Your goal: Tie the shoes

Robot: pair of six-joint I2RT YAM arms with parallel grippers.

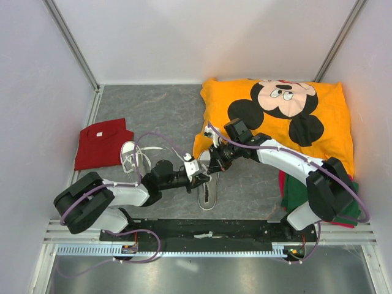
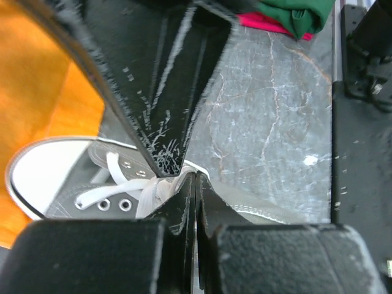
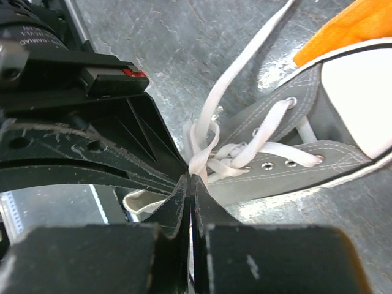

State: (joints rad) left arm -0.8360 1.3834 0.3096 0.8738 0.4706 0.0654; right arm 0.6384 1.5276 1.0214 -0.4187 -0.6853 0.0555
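Observation:
One grey sneaker lies mid-table with its toe toward the orange cloth. It shows in the left wrist view and the right wrist view. Its white laces are bunched in a loose knot over the eyelets, and one long end trails off across the table. My left gripper and right gripper meet tip to tip over that knot. The left gripper is shut on a lace strand. The right gripper is shut on a lace loop. The second sneaker lies to the left with its laces loose.
An orange Mickey Mouse cloth covers the back right, touching the sneaker's toe. A folded red shirt lies at the left beside the second sneaker. Green and red cloths lie at the right by the right arm's base. White walls close in the table.

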